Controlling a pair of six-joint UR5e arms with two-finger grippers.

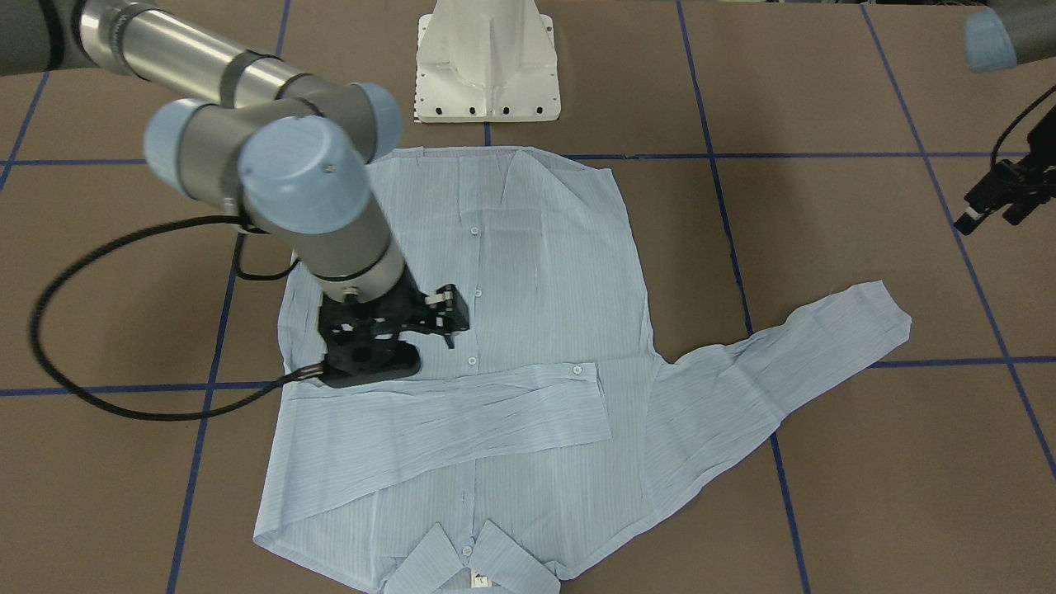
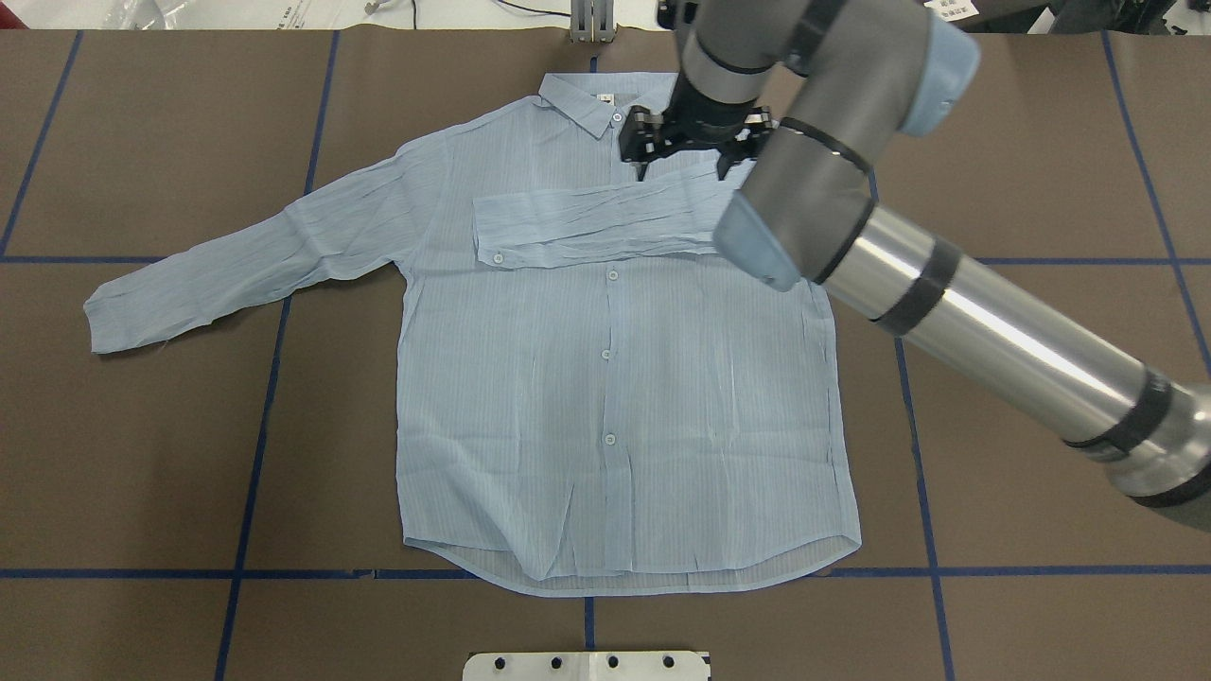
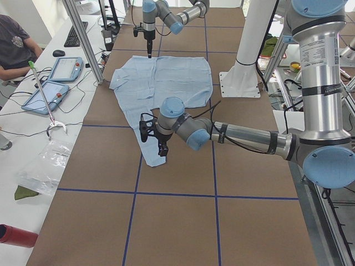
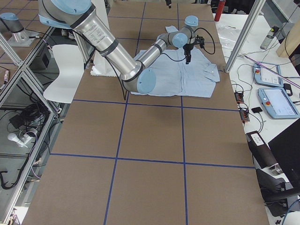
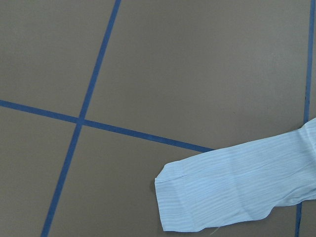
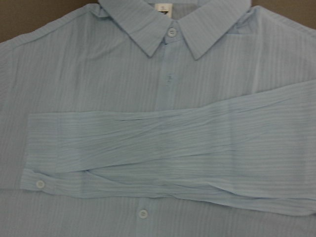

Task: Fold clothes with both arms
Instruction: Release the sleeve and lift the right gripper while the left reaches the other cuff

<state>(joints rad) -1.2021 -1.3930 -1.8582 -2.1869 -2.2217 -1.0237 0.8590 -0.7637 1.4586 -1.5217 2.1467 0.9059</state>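
Right arm (image 2: 946, 303) stretched over shirt (image 2: 605, 378), flat mid-table (image 2: 142, 473). My right gripper (image 2: 683, 163) spread, empty, above folded sleeve (image 2: 587, 222). Left gripper (image 1: 988, 213) spread, empty, near outstretched sleeve (image 2: 236, 274).

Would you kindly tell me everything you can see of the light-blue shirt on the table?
The shirt is thin, light-blue, finely pinstriped fabric with small white buttons, buttoned and slightly creased. It lies flat, front up, on the brown table, collar away from the robot, hem toward it. One sleeve is folded across the chest; the other sleeve lies spread out toward the robot's left. The right end effector hangs open above the chest, gripping nothing.
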